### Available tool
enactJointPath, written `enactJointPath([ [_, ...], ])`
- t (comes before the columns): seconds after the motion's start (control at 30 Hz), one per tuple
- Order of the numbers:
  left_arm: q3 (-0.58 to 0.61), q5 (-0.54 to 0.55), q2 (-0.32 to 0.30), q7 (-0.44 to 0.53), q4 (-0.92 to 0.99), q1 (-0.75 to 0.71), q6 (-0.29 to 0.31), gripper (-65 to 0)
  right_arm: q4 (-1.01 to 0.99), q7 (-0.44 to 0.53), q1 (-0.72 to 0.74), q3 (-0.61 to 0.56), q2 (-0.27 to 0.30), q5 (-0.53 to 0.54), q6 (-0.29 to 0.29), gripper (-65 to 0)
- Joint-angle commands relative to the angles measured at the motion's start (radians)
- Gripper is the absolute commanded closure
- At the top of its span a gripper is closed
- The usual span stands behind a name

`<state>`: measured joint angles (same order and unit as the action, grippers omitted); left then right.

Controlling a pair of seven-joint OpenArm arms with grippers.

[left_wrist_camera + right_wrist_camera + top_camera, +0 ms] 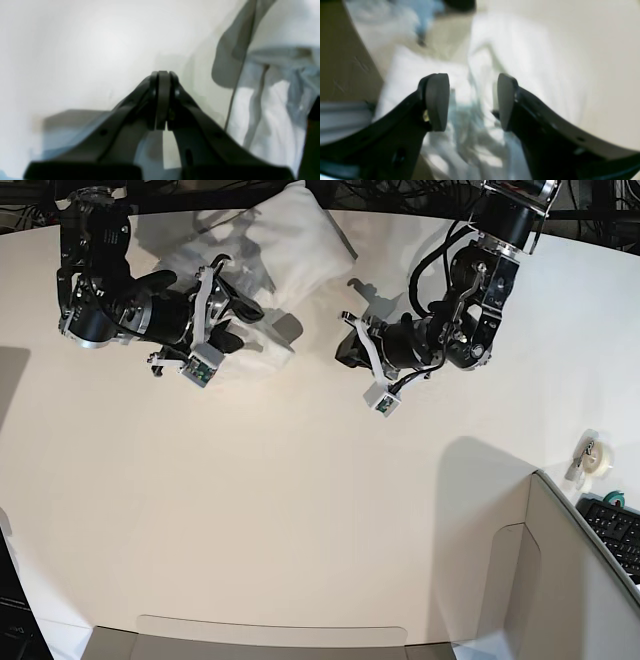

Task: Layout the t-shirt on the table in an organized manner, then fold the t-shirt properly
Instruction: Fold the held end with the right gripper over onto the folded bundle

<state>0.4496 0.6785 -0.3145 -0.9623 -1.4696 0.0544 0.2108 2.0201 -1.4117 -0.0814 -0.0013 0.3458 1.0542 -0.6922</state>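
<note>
I see the shirt (262, 260) bunched at the counter's (300, 510) far edge. Right end effector (472, 102) gapes above it, empty; left end effector (163, 100) is closed, empty. I would pinch one hem edge, not bunched layers.

A robotics lab or test workspace: a large plain white table (300, 510) with two black robot arms mounted at the frame's top, tangled cables (400, 192) behind, a keyboard (612, 530) at lower right

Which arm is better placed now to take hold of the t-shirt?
The right gripper, probably: its jaws stand open directly over the crumpled t-shirt. The left gripper is shut and empty, beside the cloth.
</note>
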Motion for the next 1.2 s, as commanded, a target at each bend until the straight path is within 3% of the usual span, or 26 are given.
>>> enactJointPath([
  [0.0,0.004,-0.182,-0.005,-0.109,0.059,-0.009,-0.064,0.0,0.015,0.015,0.018,0.024,0.009,0.051,-0.006,-31.2],
  [0.13,0.005,-0.182,0.011,-0.065,0.102,-0.006,-0.064,0.0,0.012,0.015,0.058,0.106,0.0,0.156,-0.006,-31.2],
  [0.23,0.007,-0.182,0.024,-0.057,0.112,-0.006,-0.064,0.0,0.011,0.015,0.076,0.205,-0.029,0.156,-0.006,-31.2],
  [0.37,0.008,-0.182,0.025,-0.056,0.112,-0.006,-0.064,0.0,0.003,0.015,0.11,0.372,-0.064,0.001,-0.006,-27.5],
  [0.43,0.008,-0.182,0.025,-0.057,0.112,-0.006,-0.064,0.0,0.001,0.015,0.118,0.407,-0.064,-0.136,-0.006,-15.8],
  [0.5,0.008,-0.182,0.025,-0.065,0.112,-0.006,-0.064,0.0,-0.002,0.015,0.108,0.404,-0.064,-0.243,-0.006,-1.8],
  [0.53,0.008,-0.182,0.025,-0.067,0.112,-0.006,-0.064,0.0,-0.003,0.015,0.093,0.392,-0.064,-0.286,-0.006,0.0],
  [0.83,0.01,-0.184,-0.027,-0.068,0.112,-0.015,-0.064,0.0,-0.005,0.015,0.061,0.175,-0.101,-0.429,-0.006,0.0],
  [0.97,0.008,-0.213,-0.028,-0.07,0.112,-0.015,-0.064,0.0,-0.005,0.015,0.045,0.002,-0.08,-0.366,-0.006,0.0],
  [1.17,0.008,-0.297,-0.025,-0.07,0.112,-0.015,-0.064,0.0,-0.003,0.015,0.045,-0.157,-0.029,-0.027,-0.006,0.0],
])
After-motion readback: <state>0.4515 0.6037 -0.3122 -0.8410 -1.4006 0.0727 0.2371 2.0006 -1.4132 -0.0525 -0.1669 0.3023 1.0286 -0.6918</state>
